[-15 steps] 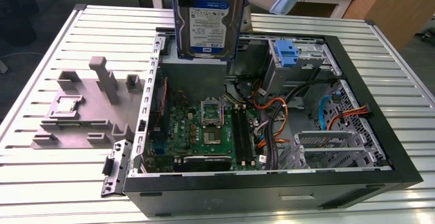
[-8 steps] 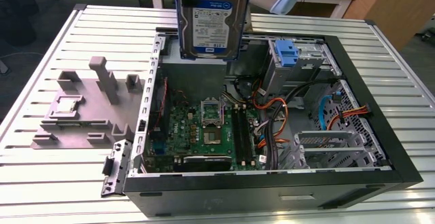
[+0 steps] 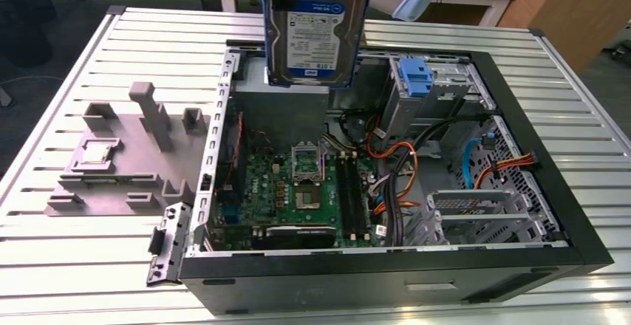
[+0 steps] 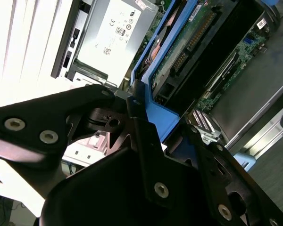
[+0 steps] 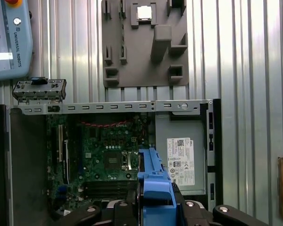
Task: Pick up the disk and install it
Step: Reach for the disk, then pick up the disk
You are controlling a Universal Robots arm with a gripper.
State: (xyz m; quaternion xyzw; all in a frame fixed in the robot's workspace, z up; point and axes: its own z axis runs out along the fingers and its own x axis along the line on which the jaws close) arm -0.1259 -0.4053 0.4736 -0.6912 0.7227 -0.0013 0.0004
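**Transport stage, installation not yet done**

Gripper (image 5: pixel 155 203) fingers are pinched onto the blue plastic carrier of the flat silver disk with its white-and-blue label (image 3: pixel 313 33). The disk hangs upright over the open black computer case (image 3: pixel 552 218), clear of everything below. Pick-up looks complete, so I judge this to be the carrying stage. Seating it would likely call for squaring the carrier to a drive bay and keeping clear of the orange cables (image 3: pixel 394 159). Inside the case sit a green motherboard (image 3: pixel 295 188), a grey metal box with a white sticker (image 5: pixel 181 157) and a bare blue bracket (image 3: pixel 419 81). Beside the case, a grey moulded fixture (image 3: pixel 128 166) cradles a small square chip (image 3: pixel 96 153).
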